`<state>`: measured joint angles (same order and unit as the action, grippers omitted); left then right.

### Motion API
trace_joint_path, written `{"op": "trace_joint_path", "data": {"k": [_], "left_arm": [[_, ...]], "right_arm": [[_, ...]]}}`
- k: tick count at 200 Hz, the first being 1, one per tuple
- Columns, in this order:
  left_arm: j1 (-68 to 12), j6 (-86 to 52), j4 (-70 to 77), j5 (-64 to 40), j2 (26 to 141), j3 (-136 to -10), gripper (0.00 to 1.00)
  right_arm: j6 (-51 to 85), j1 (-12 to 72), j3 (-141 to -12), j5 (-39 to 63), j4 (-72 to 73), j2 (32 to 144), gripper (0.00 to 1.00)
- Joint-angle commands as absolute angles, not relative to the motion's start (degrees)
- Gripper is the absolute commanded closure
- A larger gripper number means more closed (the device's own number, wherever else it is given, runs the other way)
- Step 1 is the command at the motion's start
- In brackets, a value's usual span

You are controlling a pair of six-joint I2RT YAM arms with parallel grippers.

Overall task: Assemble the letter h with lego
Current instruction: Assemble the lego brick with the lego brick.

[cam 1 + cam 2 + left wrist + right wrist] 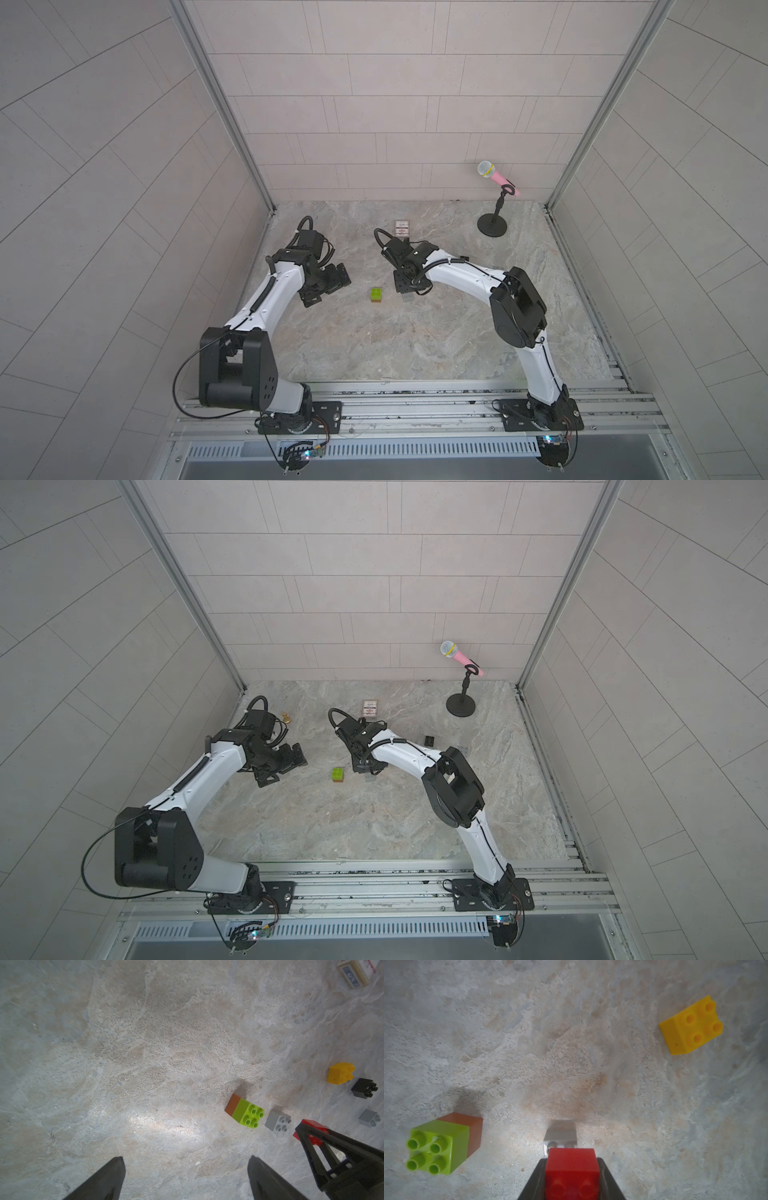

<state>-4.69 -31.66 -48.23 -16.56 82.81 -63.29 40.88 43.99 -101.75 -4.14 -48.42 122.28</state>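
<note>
My right gripper (572, 1159) is shut on a red lego brick (572, 1172), studs toward the camera. It hangs over a grey brick (560, 1136) on the table, and I cannot tell whether they touch. To the left stands a lime green brick on a brown one (376, 296) (440, 1145). My left gripper (185, 1159) is open and empty over bare table, left of that stack (247, 1113). A yellow brick (340, 1073), a black brick (364, 1087) and another grey brick (371, 1119) lie loose beyond the right gripper. The letter h is out of view.
A small printed card box (402, 228) lies behind the right wrist. A tiny brass pawn-shaped piece (286, 717) stands behind the left arm. At the back right stands a pink toy microphone on a black stand (494, 199). Tiled walls close three sides.
</note>
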Motion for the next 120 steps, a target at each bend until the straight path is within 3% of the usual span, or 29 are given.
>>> {"op": "trace_joint_path", "data": {"k": [1, 120], "left_arm": [[-5.02, -31.82, -48.68, -16.51, 81.46, -62.86, 0.00], [-5.01, -31.82, -48.69, -16.35, 81.73, -62.84, 0.00]], "right_arm": [[42.11, 44.56, -101.78, -2.74, -49.05, 123.57, 1.00], [40.39, 43.87, -102.47, -0.79, -49.74, 125.90, 1.00]]}}
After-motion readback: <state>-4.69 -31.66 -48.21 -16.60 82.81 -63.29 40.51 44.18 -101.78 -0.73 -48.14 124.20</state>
